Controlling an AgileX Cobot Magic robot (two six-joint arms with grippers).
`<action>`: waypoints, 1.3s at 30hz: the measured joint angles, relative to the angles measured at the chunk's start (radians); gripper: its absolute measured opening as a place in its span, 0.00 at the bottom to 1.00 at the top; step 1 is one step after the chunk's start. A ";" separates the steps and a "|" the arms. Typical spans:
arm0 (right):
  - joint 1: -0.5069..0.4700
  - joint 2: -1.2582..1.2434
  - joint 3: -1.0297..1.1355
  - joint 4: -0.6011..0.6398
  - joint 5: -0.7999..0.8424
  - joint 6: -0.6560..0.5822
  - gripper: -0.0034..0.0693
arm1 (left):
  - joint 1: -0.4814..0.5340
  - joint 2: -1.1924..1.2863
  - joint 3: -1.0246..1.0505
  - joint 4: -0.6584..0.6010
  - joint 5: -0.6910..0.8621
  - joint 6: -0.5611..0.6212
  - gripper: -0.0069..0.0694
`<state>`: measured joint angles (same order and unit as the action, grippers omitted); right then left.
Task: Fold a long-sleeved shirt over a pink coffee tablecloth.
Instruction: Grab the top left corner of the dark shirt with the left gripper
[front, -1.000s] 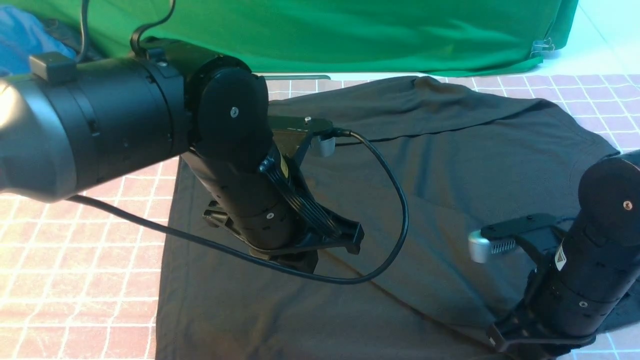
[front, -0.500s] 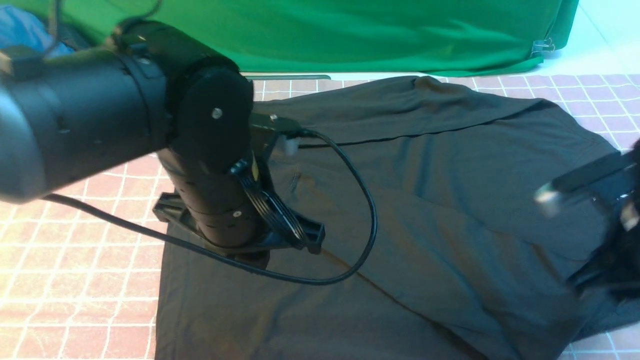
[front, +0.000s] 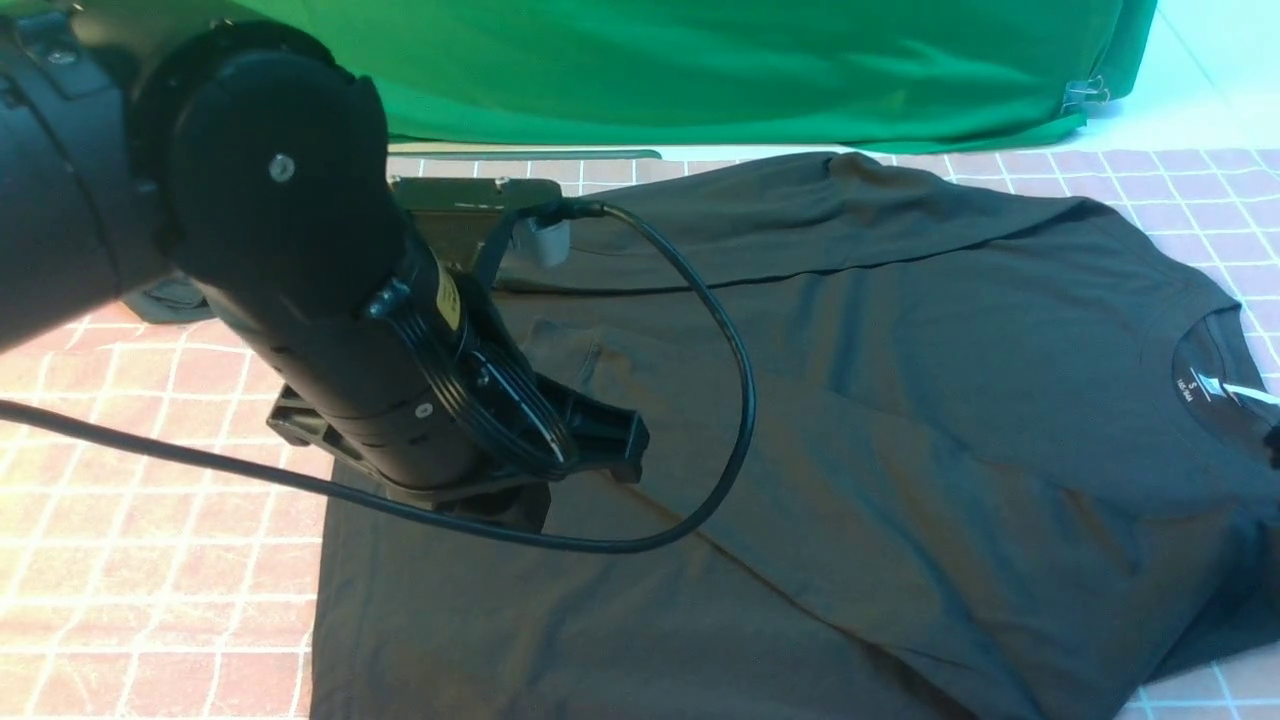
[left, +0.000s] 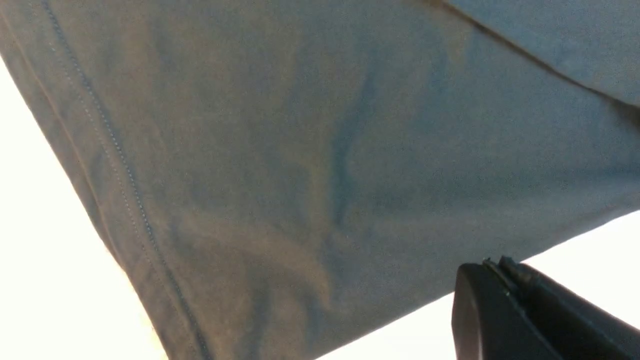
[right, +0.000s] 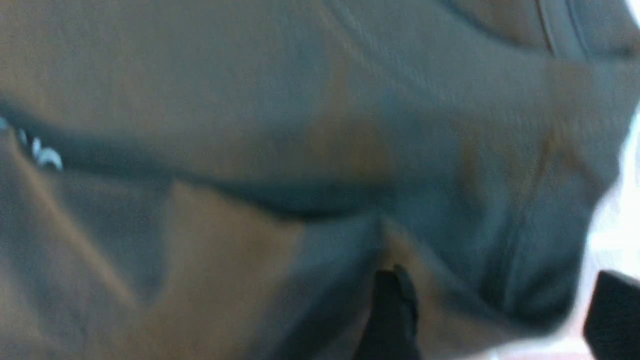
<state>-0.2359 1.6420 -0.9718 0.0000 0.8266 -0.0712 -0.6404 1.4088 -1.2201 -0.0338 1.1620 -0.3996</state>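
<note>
Black shirt (front: 900, 400) across the middle and right, pink squared tablecloth (front: 150, 580) under it, green cloth (front: 700, 70) along the top, big black robot arm (front: 300, 280) upper left, cable (front: 748, 400) looping over shirt.

Staged robot lab: clipped green backdrop cloth (front: 700, 70) behind a pink gridded tablecloth (front: 150, 560)

The long-sleeved shirt (front: 900, 400) is a soft matt black knit, with fine stitching along the hem. The pink coffee tablecloth (front: 150, 560) looks like flat matt cloth. The green cloth (front: 700, 70) is smooth with a slight sheen. The left arm (front: 300, 300) casing is semi-gloss black plastic, and its cable (front: 735, 400) is smooth and rubbery.
</note>
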 joint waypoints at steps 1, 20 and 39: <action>0.000 0.010 0.000 0.000 -0.010 -0.005 0.79 | 0.000 0.000 0.000 0.000 0.003 0.000 0.11; 0.000 0.049 -0.001 -0.174 0.205 0.021 0.12 | 0.000 0.000 0.000 0.053 0.011 0.000 0.11; -0.007 0.039 -0.011 -0.240 0.336 0.144 0.70 | 0.189 0.015 -0.001 0.039 -0.214 -0.066 0.11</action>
<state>-0.2430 1.6813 -0.9828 -0.2405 1.1627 0.0728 -0.4511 1.4243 -1.2212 0.0056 0.9477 -0.4654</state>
